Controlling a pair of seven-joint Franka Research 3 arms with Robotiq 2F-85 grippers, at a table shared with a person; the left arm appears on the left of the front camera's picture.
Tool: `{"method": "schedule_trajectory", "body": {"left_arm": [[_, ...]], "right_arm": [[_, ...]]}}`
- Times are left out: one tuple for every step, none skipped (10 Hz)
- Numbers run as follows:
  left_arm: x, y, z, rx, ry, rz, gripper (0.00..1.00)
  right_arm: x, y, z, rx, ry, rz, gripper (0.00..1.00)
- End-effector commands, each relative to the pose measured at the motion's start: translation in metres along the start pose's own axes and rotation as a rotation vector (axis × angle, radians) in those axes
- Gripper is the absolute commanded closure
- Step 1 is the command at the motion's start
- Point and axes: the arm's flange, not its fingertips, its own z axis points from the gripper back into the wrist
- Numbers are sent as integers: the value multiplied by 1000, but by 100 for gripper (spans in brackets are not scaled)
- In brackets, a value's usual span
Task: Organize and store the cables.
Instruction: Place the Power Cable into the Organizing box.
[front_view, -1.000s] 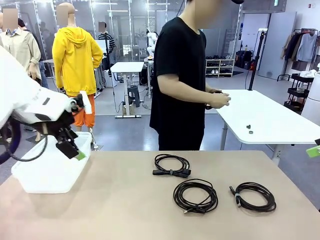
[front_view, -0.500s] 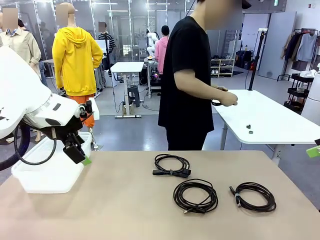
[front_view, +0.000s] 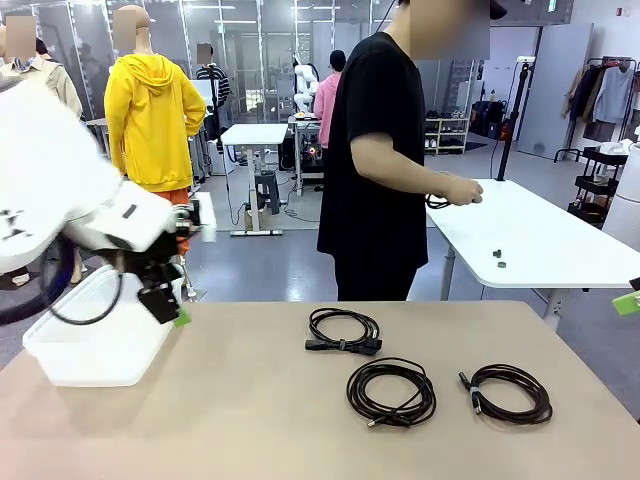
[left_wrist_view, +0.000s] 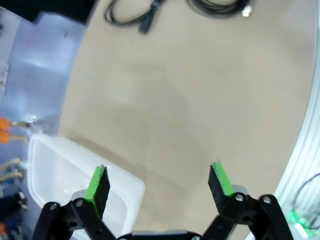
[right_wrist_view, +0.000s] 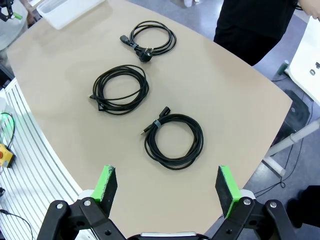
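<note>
Three coiled black cables lie on the tan table: one at centre (front_view: 343, 333), one nearer me (front_view: 391, 391), one to the right (front_view: 508, 392). My left gripper (front_view: 172, 312) hangs open above the near right edge of the white bin (front_view: 95, 350), well left of the coils. In the left wrist view its jaws (left_wrist_view: 159, 182) stand wide with nothing between them, the bin's corner (left_wrist_view: 60, 160) below. My right gripper (right_wrist_view: 166, 184) is open high over the table, looking down on the coils (right_wrist_view: 174, 139), (right_wrist_view: 120, 89), (right_wrist_view: 152, 37).
A person in a black shirt (front_view: 385, 150) stands at the far side, turned toward a white table (front_view: 530, 240) and holding a black cable (front_view: 437, 202) in the hands. The tan table's front and left middle are bare (front_view: 230, 410).
My left arm has swung a little to the right and lower over the bin's edge. The person's hands have moved right, out over the white table. The coils have not moved.
</note>
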Motion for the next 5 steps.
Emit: {"method": "schedule_trajectory", "body": {"left_arm": [[87, 29, -26, -10, 132, -271, 0], [114, 43, -44, -72, 140, -307, 0], [143, 52, -61, -122, 168, -386, 0], [172, 58, -78, -153, 198, -437, 0], [200, 62, -98, -177, 201, -475, 0]], "right_arm": [[-1, -1, 0, 8, -7, 15, 0], [-1, -1, 0, 8, -7, 15, 0], [-1, -1, 0, 8, -7, 15, 0], [-1, -1, 0, 8, -7, 15, 0], [-1, -1, 0, 8, -7, 15, 0]]}}
